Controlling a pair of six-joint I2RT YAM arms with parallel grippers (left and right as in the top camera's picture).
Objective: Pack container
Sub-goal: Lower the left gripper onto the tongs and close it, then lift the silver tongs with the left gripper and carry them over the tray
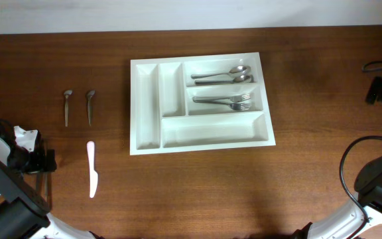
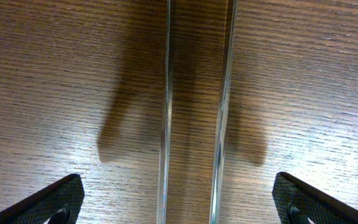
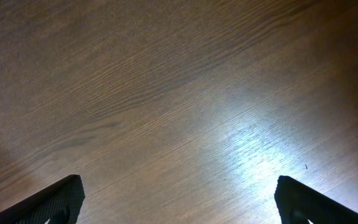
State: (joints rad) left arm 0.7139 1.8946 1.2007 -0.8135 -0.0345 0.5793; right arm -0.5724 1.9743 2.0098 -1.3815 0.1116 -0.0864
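Your left fingers (image 2: 51, 200), spread like the right fingers (image 3: 48, 200), straddle two thin shiny steel cutlery stems (image 2: 166, 112): stiff, slippery, so pinch mid-stem.

Wooden table (image 1: 310, 79) all across. In the left half, a spoon (image 1: 67, 106) beside a second spoon (image 1: 90, 106), bowls toward the top; lower, a white knife (image 1: 92, 170). Upper right, black cable (image 1: 379, 66).

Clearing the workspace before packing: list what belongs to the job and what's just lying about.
Job: container, packed spoons, packed forks, two loose spoons, white knife, two thin metal utensils.
Lying about: nothing.
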